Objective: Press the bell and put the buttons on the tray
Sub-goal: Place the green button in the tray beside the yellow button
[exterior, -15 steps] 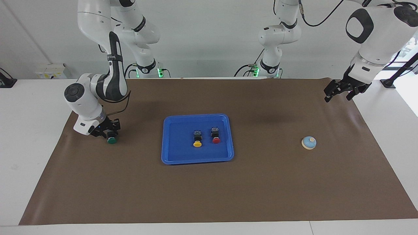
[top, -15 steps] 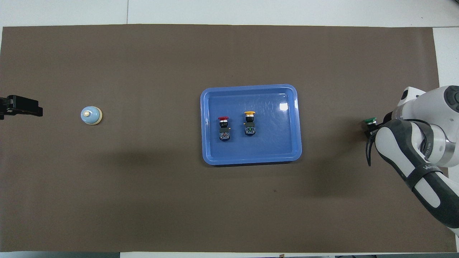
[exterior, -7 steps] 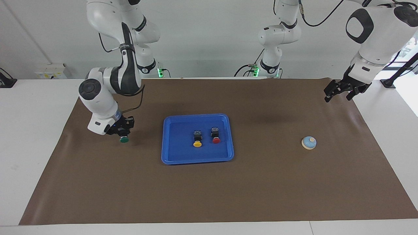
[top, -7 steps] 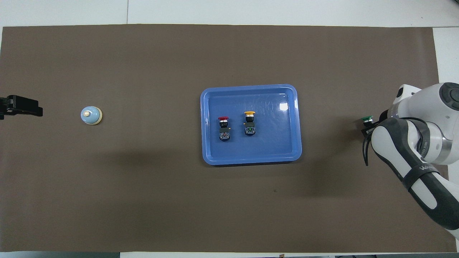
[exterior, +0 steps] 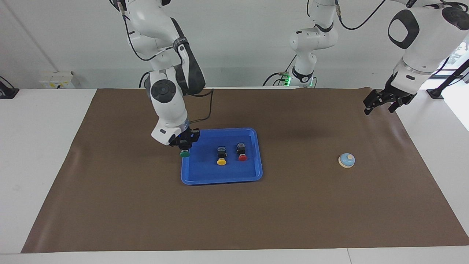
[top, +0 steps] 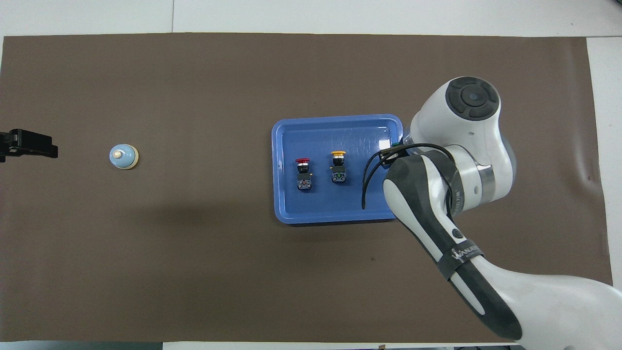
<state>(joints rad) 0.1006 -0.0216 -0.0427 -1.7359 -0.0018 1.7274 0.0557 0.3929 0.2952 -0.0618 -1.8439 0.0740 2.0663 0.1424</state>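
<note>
Right tool (exterior: 184,146): clamped shut on the green button (exterior: 184,154), cap hanging down, up in the air over the tray's (exterior: 222,179) rim at the right arm's end.
Key relation: open tray floor lies just inward from the green button, toward the yellow button (exterior: 221,161), which sits beside the red button (exterior: 242,157).
Coming move, my call: a short slide inward, then lower and let go.
Left tool (exterior: 381,102): fingers spread, holding nothing, waiting over the middle of the mat's end edge.
Bell (exterior: 346,160): on the counter toward the left arm's end, well apart from the tray.
</note>
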